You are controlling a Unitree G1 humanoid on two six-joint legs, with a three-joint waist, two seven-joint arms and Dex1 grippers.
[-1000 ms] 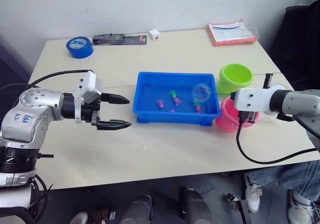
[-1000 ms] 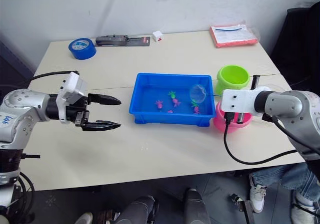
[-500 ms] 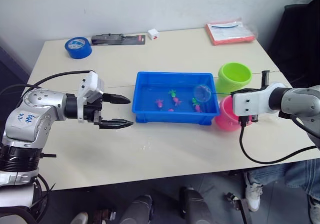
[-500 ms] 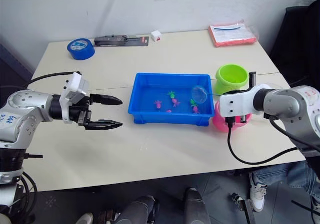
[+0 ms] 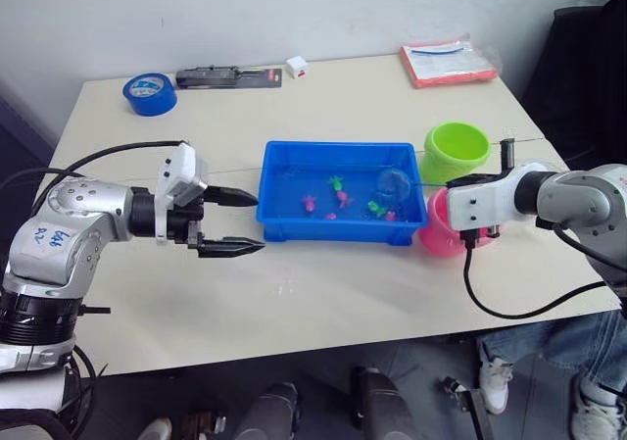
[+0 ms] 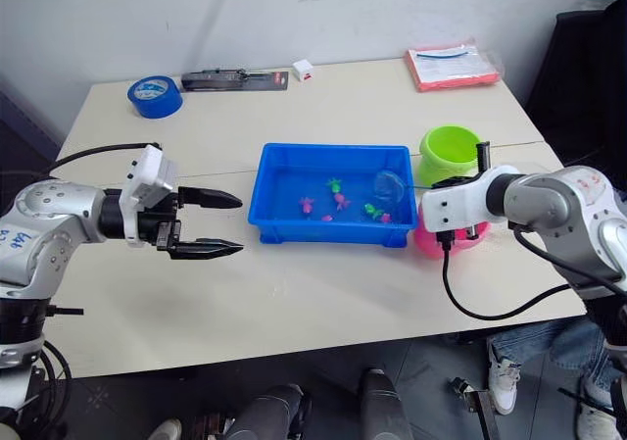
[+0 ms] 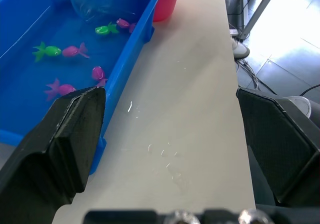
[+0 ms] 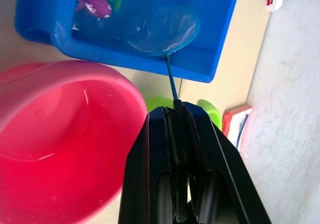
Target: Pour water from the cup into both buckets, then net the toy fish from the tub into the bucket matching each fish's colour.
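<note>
Our right gripper [image 8: 176, 115] stays clamped on the thin handle of the net [image 8: 161, 29], and over the last second we have drawn that arm in toward the tub [image 5: 284, 151]. The hoop still sits at the tub's right end, just behind a green fish [image 6: 371, 208] and a pink fish [image 8: 97, 5] near the front right corner, at about the same height as a moment ago. No fish lies in the mesh yet, as far as we can see, so we judge the scoop is only beginning.

The pink bucket [image 5: 441, 234] stands just off the tub's right end, toward the table's front edge, under our right wrist, with a little water in it. The green bucket [image 5: 457, 151] is just behind it, nearer the back edge.

Our left gripper [image 5: 230, 223] hangs empty, fingers spread, just beside the tub's left end; it has crept slightly closer. Other fish, pink and green, lie around the middle of the tub.
</note>
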